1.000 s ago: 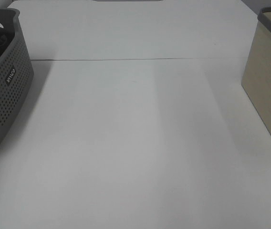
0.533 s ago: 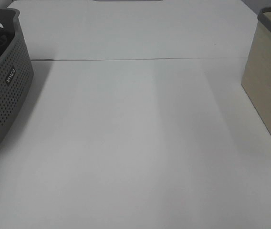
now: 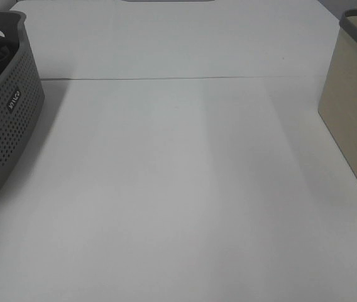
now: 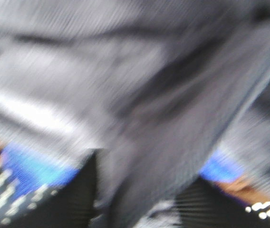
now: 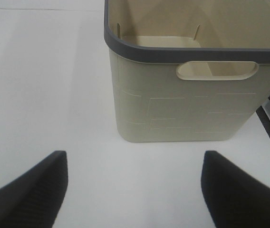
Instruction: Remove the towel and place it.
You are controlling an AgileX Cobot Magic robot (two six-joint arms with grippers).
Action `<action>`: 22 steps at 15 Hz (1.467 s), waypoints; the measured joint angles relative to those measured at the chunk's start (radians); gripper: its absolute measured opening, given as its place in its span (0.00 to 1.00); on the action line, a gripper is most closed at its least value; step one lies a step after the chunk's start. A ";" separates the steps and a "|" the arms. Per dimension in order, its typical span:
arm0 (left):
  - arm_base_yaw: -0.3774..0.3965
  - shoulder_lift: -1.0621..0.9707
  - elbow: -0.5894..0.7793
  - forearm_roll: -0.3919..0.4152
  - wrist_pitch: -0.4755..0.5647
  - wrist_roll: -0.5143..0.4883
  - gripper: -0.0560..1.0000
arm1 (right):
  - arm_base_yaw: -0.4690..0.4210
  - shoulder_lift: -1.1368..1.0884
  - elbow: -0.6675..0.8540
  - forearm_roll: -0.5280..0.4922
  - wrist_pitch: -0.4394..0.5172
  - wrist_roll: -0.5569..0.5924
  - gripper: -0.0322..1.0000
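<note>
- gripping well here means taking a thick fold of the towel (image 4: 125, 95) deep between the fingers of the left gripper (image 4: 144, 175), and that cloth alone. the blue cloth (image 4: 30, 166) lies close under it and could ride up too.
- the towel sits heaped inside the grey basket (image 3: 9, 126) at the left edge of the table (image 3: 178, 189).
- left jaws: dark fingers stand either side of a charcoal fold, but the wrist view is too smeared to tell whether they pinch it.
- right gripper (image 5: 135, 159): jaws wide apart, nothing between them, over the table near the beige basket (image 5: 187, 109).
- the towel is crumpled, so no long axis or heading can be read. my guess is it hangs lengthwise once raised, so lift high to clear the rim.
</note>
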State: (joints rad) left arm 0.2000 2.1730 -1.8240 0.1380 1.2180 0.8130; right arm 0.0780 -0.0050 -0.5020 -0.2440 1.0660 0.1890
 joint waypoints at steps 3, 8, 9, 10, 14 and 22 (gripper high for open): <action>0.000 0.000 0.000 0.021 0.000 0.047 0.05 | 0.000 0.000 0.000 0.000 0.000 0.000 0.77; -0.004 -0.034 -0.039 -0.053 -0.001 -0.086 0.05 | 0.000 0.000 0.000 0.000 0.000 0.000 0.77; -0.009 -0.071 -0.041 -0.052 -0.001 -0.095 0.05 | 0.000 0.000 0.000 0.000 0.000 0.000 0.77; -0.014 -0.118 -0.041 -0.052 -0.001 -0.100 0.05 | 0.000 0.000 0.000 0.000 0.000 0.000 0.77; -0.060 -0.307 -0.042 -0.053 0.000 -0.103 0.05 | 0.000 0.000 0.000 0.000 0.000 0.000 0.77; -0.258 -0.598 -0.101 0.057 0.006 -0.195 0.05 | 0.000 0.000 0.000 0.000 0.000 0.000 0.77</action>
State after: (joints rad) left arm -0.0580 1.5750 -1.9250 0.1950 1.2240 0.6180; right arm 0.0780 -0.0050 -0.5020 -0.2440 1.0660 0.1890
